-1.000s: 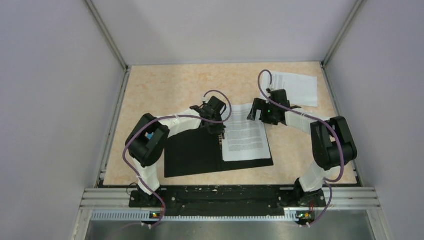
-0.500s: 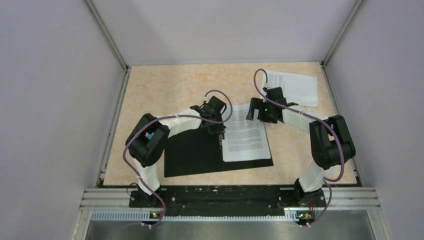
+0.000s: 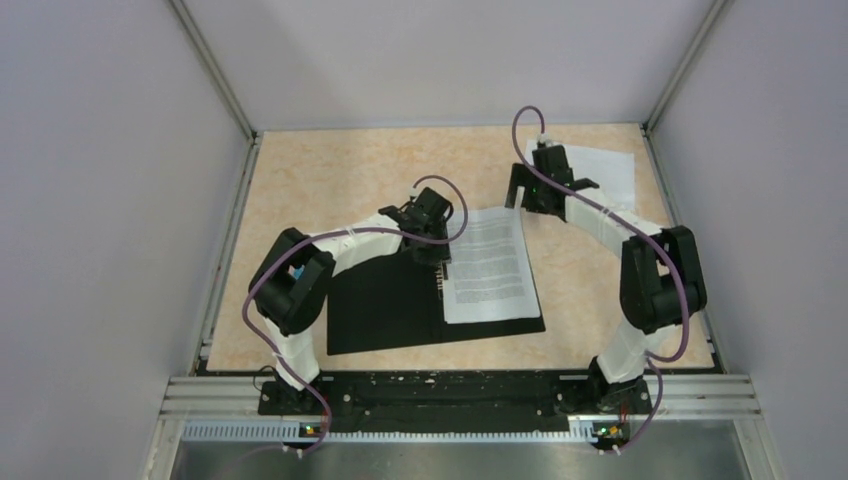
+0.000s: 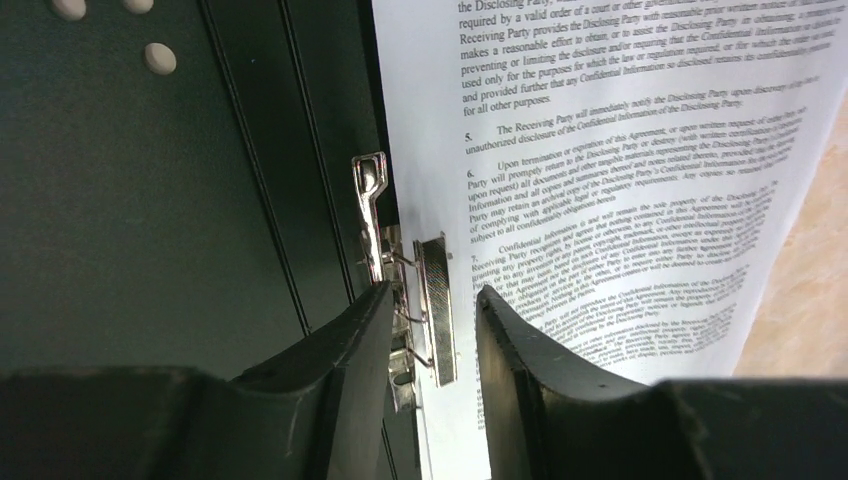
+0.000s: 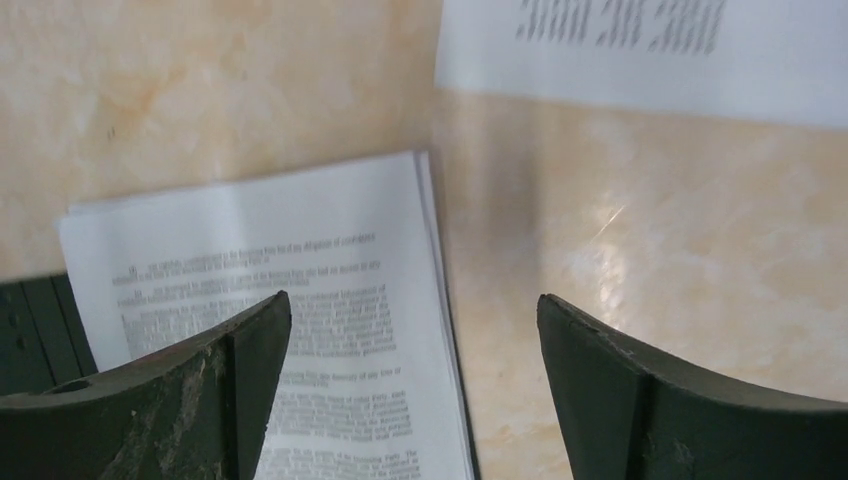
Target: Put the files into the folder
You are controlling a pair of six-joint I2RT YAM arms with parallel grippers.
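The folder lies open on the table, black inside up. A stack of files lies on its right half, beside the metal spine clip. One more printed sheet lies apart at the back right. My left gripper is low over the spine. In the left wrist view its narrowly open jaws straddle the clip, one finger on the black folder side, one over the stack. My right gripper is wide open and empty above the stack's far right corner.
The orange-beige tabletop is walled by grey panels on the left, back and right. The loose sheet shows at the top of the right wrist view, bare table between it and the stack. The arm bases stand on the black rail at the near edge.
My right gripper has risen and moved back from the stack's top edge toward the loose sheet at the back right. The left gripper has stayed at the clip.
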